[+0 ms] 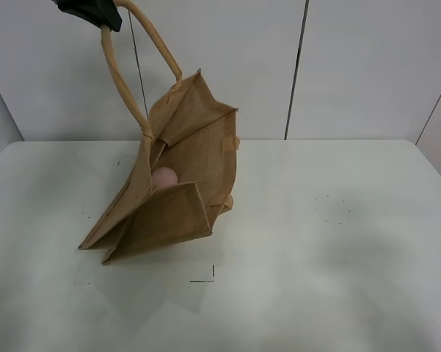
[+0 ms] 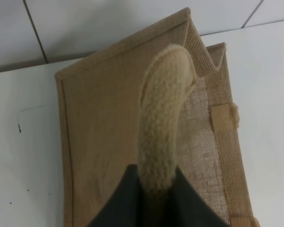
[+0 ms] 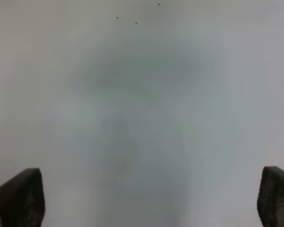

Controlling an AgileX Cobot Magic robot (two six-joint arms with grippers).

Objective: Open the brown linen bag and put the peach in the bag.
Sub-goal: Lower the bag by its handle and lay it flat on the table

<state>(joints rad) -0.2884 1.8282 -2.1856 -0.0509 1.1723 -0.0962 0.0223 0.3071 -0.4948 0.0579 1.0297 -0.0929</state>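
White table; left jaws clamp bag handle, peach inside; right jaws spread

Bag tan-brown, coarse woven grain. Its handle is lighter tan with a knobbly braided texture. Peach pale dusty pink. My left hand black. My right hand dark grey-black. Surface white with tiny dark specks and a thin black corner mark. Wall white with dark seams.
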